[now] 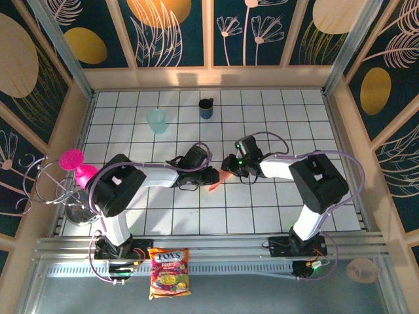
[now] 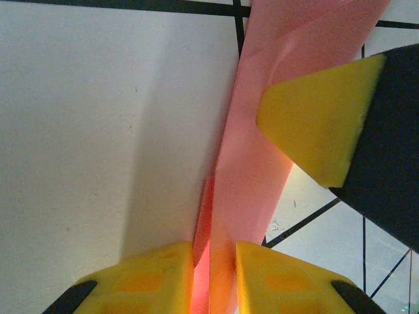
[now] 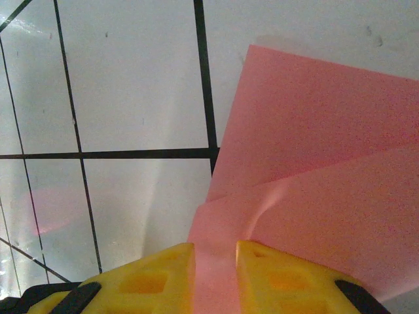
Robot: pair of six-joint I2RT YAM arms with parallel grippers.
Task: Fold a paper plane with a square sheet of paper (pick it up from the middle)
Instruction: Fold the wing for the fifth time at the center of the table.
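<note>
Table of white tiles with dark grid lines. Landmark: dark cup (image 1: 206,108) toward the far side.

- Sheet of paper (image 1: 218,180) – salmon-pink, already folded into a narrow, layered shape. It sits well nearer the arm bases than the dark cup, a little to the right-arm side of it. It is lifted at an angle between the two grippers, and its lower tip points toward the bases.
- Left gripper (image 1: 211,175) – reaches in from the left-arm side, nearer the bases than the dark cup. In the wrist view its yellow fingers (image 2: 163,275) stand only a slit apart, with the pink paper (image 2: 252,176) running up through the slit. Not yet pinched, edge-on between the fingers.
- Right gripper (image 1: 229,165) – meets the paper from the other side, just beside the left one. In its own wrist view the jaws are nearly closed on a fold of the paper (image 3: 314,131), and two overlapping layers fan out beyond the fingers (image 3: 163,275). One of its yellow pads (image 2: 314,118) shows in the left wrist view, pressed against the paper's flank.
- Pale translucent cup (image 1: 157,121) – near the dark cup, on its left-arm side.
- Magenta goblet (image 1: 77,167) – far out to the left-arm side of the dark cup, at the table edge.
</note>
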